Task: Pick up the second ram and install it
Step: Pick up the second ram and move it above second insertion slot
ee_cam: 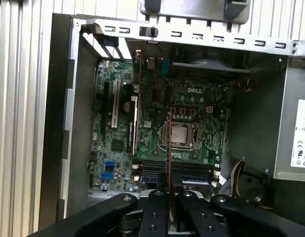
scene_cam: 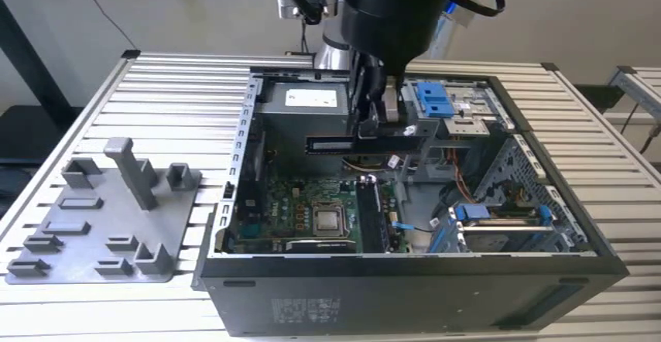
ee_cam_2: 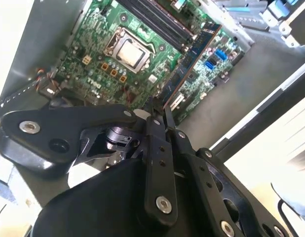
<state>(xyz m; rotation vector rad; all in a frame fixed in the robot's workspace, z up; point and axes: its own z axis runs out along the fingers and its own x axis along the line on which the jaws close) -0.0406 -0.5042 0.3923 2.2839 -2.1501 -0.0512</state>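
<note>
The end effector (scene_cam: 374, 129) is closed narrowly on the second ram (scene_cam: 336, 145), its dark fingers pinching the board's flat faces. In the exterior view the board is level and lengthwise, a dark strip with a pale label on the face that shows; the print on it is too small to read. In the second wrist view the second ram (ee_cam_2: 194, 54) runs out from the end effector (ee_cam_2: 160, 111) as a long, narrow bluish board with a coppery edge. In the first wrist view it is edge-on, a thin reddish line (ee_cam: 170, 143) rising from the end effector (ee_cam: 170, 190).

The board hangs inside the open computer case (scene_cam: 413, 280), above the green motherboard (scene_cam: 299, 203) and apart from it. Below it lie the processor socket (scene_cam: 330, 220) with its square metal cap and, just beside that, the long black memory slots (scene_cam: 370, 218). The grey power supply (scene_cam: 305, 106) at the case's far wall carries a white label (scene_cam: 315, 97) whose text cannot be made out. Blue drive brackets (scene_cam: 434, 98) sit beside it.

The case stands mid-way along the slatted metal counter (scene_cam: 176, 79). A grey plastic tray (scene_cam: 93, 234) of blocks and posts lies near the counter's edge at the exterior view's left, well apart from the held board.
</note>
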